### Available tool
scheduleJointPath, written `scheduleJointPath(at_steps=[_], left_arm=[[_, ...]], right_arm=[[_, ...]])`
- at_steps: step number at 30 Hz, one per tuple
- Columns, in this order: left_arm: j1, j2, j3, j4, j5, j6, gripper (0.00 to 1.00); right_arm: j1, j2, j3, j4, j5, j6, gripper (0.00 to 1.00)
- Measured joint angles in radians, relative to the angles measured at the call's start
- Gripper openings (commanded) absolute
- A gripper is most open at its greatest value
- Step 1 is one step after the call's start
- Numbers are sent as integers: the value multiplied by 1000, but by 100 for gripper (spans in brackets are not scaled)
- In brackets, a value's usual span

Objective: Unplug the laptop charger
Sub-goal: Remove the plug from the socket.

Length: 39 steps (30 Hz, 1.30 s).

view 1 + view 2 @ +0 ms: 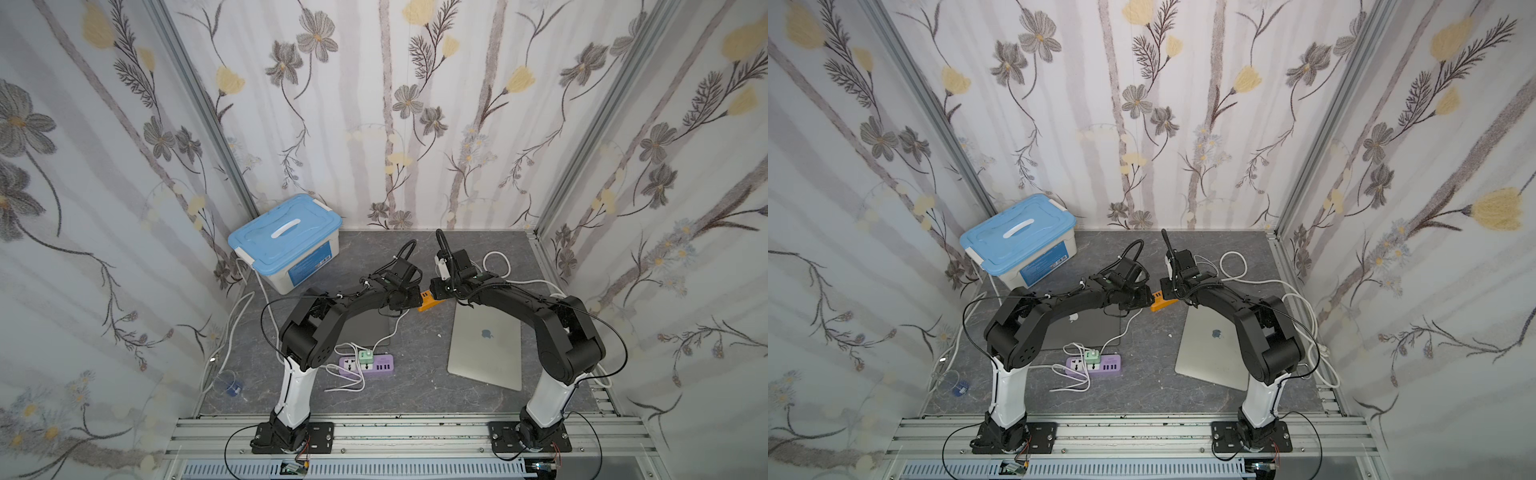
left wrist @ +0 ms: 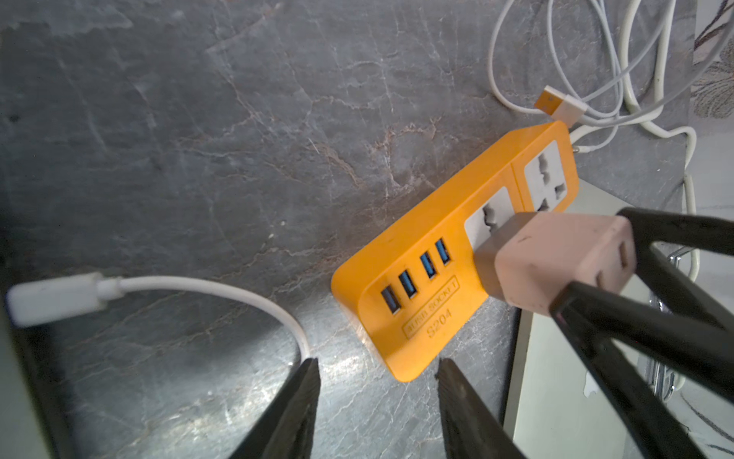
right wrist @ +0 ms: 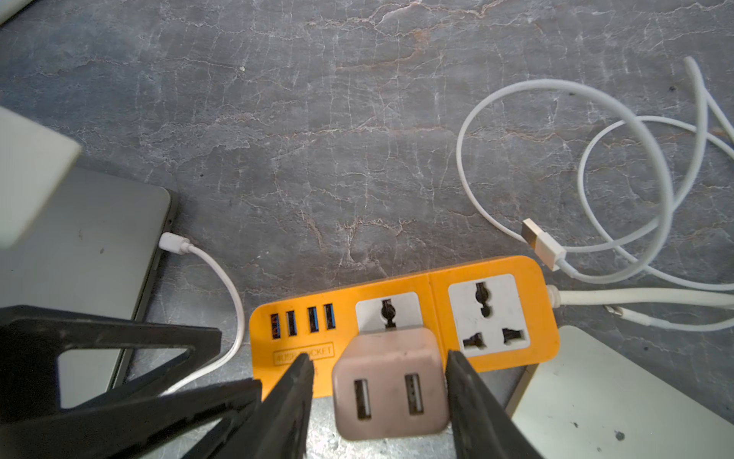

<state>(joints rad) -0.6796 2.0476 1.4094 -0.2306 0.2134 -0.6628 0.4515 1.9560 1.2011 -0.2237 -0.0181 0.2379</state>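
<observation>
A pinkish-beige charger (image 3: 389,393) (image 2: 556,262) with two empty USB ports is plugged into a socket of the orange power strip (image 3: 437,286) (image 1: 428,306) (image 1: 1160,304) on the grey table. My right gripper (image 3: 377,357) (image 1: 432,293) straddles the charger. It is open: one finger touches the charger's side, and the other stands a small gap off. My left gripper (image 2: 378,361) (image 1: 419,298) is open and empty. It hovers at the strip's USB end, with the strip's corner just past its fingertips.
A white cable (image 3: 222,278) is plugged into the grey laptop (image 3: 91,246) under my left arm. A second silver laptop (image 1: 486,345) lies right of the strip. Loose white cables (image 3: 619,190) coil behind it. A purple strip (image 1: 368,363) sits near the front and a blue-lidded box (image 1: 286,237) at the back left.
</observation>
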Motion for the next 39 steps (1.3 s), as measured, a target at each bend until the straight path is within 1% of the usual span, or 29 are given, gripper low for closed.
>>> scheduleJointPath(at_steps=[6,17,39], left_arm=[[6,25,6,4,1,-17,51],[6,35,8,6,3,-18,51],[5,54,31,-8,1,-18,51]], right_arm=[[0,3,0,0,14,-1,45],[2,3,1,1,22,-2,39],[6,-6,60,-62,26,-4,36]])
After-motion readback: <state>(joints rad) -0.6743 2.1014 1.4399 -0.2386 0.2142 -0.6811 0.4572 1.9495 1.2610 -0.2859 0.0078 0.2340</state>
